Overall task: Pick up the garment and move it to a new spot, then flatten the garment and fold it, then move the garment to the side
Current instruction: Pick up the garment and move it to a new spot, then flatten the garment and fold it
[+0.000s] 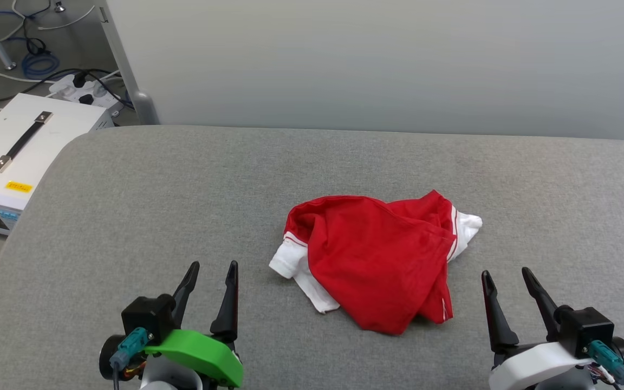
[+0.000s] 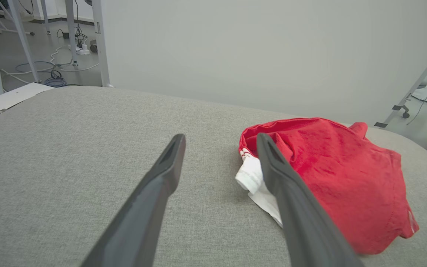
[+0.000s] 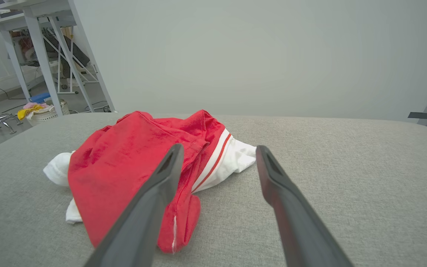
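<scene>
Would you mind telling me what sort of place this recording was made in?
Most likely a robotics lab or test workshop: a white instrument box with a carry strap sits near a power strip and loose cables on the floor, and the grey fabric-covered table faces a plain partition.

A lab: beside the grey cloth-covered desk [image 1: 128, 216] stand a white instrument box [image 1: 25, 146], a power strip [image 1: 82, 89], loose cables [image 1: 36, 62] and metal-frame legs [image 1: 125, 59].

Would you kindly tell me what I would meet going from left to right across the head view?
A white box with a black handle → left gripper → red and white shirt → right gripper.
</scene>
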Available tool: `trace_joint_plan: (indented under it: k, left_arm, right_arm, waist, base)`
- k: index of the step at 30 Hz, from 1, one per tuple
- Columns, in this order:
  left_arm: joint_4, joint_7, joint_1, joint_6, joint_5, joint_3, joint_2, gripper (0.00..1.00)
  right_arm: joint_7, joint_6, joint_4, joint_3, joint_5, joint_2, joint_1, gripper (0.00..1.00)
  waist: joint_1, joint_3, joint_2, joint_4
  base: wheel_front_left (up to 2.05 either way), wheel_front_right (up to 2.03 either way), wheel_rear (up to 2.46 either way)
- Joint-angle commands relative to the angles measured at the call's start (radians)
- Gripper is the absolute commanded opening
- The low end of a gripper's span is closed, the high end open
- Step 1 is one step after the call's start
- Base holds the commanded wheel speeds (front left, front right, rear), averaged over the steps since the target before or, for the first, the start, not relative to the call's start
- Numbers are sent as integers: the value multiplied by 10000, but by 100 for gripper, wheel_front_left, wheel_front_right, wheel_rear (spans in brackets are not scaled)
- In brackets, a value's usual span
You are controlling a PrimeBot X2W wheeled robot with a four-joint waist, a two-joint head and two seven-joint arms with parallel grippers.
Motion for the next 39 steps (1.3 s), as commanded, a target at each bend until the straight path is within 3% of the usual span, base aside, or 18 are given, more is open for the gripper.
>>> trace_joint_plan:
  k: [1,6,14,19,29,30,31,32,39]
  left_arm:
    - [-39,-56,158,-120,167,132,-82,100]
    - [52,-56,120,-456,723,489,-223,100]
    - [216,-56,-13,-853,1191,886,-640,100]
    - [427,-56,-113,-1104,1456,1007,-900,100]
    - [705,-57,-282,-1456,1839,1389,-1245,100]
    - [724,-57,-277,-1480,1868,1421,-1268,100]
    - [751,-57,-275,-1513,1906,1453,-1297,100]
    - [775,-57,-273,-1537,1935,1479,-1319,100]
    - [972,-57,-145,-1667,2109,1748,-1425,100]
  right_arm:
    - [-32,-7,-14,68,-46,-11,91,100]
    - [641,-7,-23,412,-61,-86,-47,100]
    - [3977,-7,82,1374,706,-745,-637,100]
    - [5392,-7,522,1194,839,-901,-1036,100]
    - [5828,-7,1376,1044,1169,-840,-1419,100]
    - [5828,-7,1451,1092,1193,-854,-1437,95]
    - [5778,-7,1516,1148,1219,-882,-1464,43]
    - [5678,-7,1538,1178,1258,-898,-1486,2]
    - [4738,-7,1294,1307,1663,-1020,-1373,0]
  waist:
    - [0,-3,0,45]
    - [0,95,0,227]
    - [0,420,0,625]
    - [0,676,0,988]
    - [0,1003,0,1553]
    - [0,1016,0,1569]
    - [0,1023,0,1591]
    - [0,1022,0,1600]
    - [0,698,0,1353]
  base:
    - [0,0,0]
    - [0,0,0]
    - [0,0,0]
    - [0,0,0]
    - [0,0,0]
    - [0,0,0]
    - [0,0,0]
    - [0,0,0]
    - [0,0,0]
